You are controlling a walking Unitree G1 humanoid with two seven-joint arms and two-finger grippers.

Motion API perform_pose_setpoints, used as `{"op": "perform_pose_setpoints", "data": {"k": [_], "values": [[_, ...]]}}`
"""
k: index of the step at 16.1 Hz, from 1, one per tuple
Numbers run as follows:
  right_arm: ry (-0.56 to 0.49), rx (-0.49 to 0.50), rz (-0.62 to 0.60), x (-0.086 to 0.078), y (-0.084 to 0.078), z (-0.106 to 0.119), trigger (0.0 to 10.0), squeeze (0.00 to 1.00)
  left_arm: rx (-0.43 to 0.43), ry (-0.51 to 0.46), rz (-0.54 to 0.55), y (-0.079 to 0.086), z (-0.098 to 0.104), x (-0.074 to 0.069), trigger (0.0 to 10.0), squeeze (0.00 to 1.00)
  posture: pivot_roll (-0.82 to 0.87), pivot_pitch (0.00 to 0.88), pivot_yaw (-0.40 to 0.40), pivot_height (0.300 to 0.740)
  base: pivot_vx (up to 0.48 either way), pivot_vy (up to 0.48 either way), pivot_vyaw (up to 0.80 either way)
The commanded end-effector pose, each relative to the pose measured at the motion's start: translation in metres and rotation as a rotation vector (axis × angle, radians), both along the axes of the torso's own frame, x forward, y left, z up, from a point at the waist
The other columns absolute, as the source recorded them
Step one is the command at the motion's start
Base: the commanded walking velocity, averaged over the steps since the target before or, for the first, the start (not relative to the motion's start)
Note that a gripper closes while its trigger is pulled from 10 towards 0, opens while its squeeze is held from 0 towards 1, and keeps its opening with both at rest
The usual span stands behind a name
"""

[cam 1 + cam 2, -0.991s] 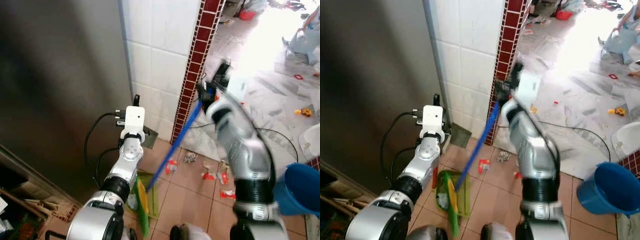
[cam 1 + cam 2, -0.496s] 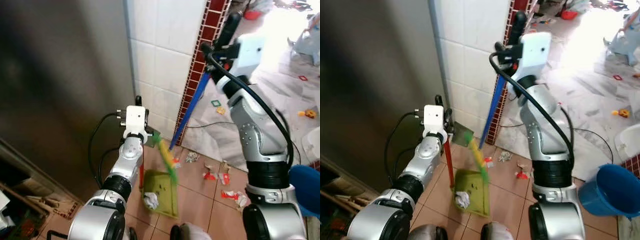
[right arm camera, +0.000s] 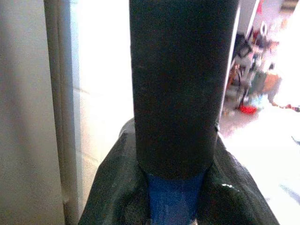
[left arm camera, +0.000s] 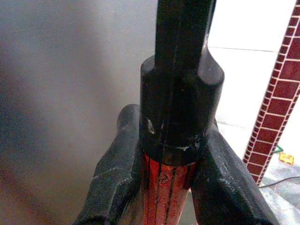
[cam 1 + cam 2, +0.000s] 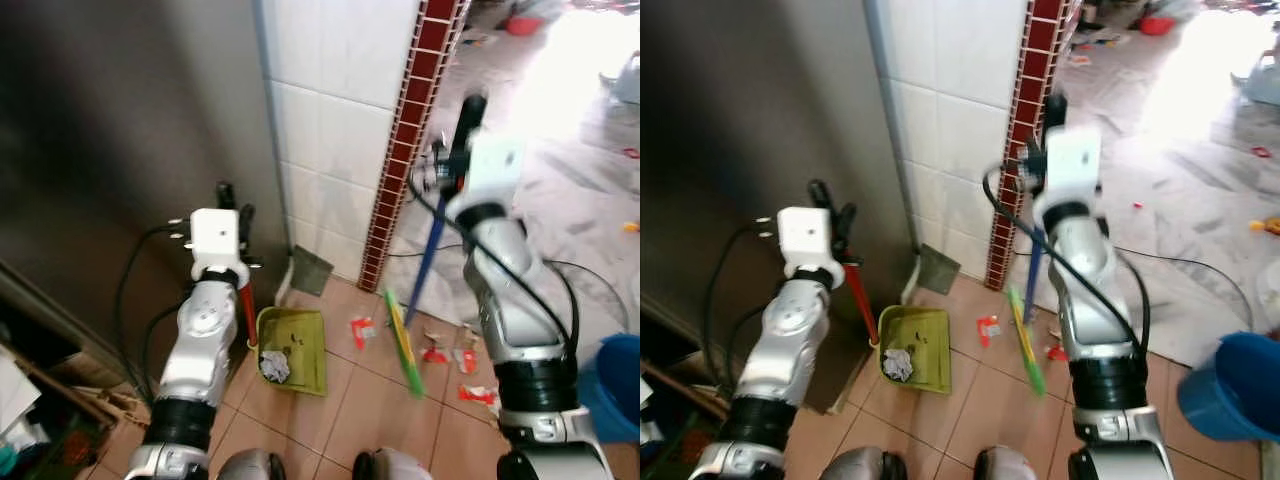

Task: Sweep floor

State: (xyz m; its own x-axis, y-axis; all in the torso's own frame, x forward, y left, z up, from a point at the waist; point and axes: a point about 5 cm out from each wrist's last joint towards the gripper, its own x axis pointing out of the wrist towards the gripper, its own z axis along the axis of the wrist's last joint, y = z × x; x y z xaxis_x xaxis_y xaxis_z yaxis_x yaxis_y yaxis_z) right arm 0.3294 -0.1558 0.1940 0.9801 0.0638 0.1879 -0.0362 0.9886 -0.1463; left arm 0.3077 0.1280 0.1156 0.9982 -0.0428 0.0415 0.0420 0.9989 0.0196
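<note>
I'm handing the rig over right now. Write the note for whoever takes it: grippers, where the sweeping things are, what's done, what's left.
Left gripper: shut on the red dustpan handle. The green dustpan sits on the tiles by the steel wall with a crumpled paper wad in it.
Right gripper: shut on the blue broom handle. The green broom head is just right of the pan.
Done: one wad collected.
Left: red and white scraps lie on the tiles around the broom. Sweep them into the pan.
</note>
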Motion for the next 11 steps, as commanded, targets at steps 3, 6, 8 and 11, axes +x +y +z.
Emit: {"op": "perform_pose_setpoints", "data": {"k": [3,6,8,11], "values": [[-0.024,0.039,-0.052,-0.002,-0.004,-0.006,10.0,0.00,-0.051,-0.019,-0.054,-0.004,0.018,-0.011,10.0,0.00,-0.06,0.002,0.043,0.740,0.000,-0.197,-0.80],[-0.018,0.032,-0.081,0.000,-0.007,-0.012,10.0,0.00,-0.058,0.001,-0.078,-0.004,0.023,-0.017,10.0,0.00,-0.06,0.006,0.042,0.740,0.000,-0.370,-0.77],[-0.015,0.028,-0.090,0.001,-0.009,-0.015,10.0,0.00,-0.057,0.005,-0.080,-0.003,0.027,-0.017,10.0,0.00,-0.06,0.007,0.035,0.740,0.000,-0.450,-0.69],[-0.014,0.027,-0.091,0.002,-0.011,-0.017,10.0,0.00,-0.067,0.015,-0.079,-0.004,0.030,-0.017,10.0,0.00,-0.07,0.006,0.027,0.740,0.000,-0.455,-0.64]]}}
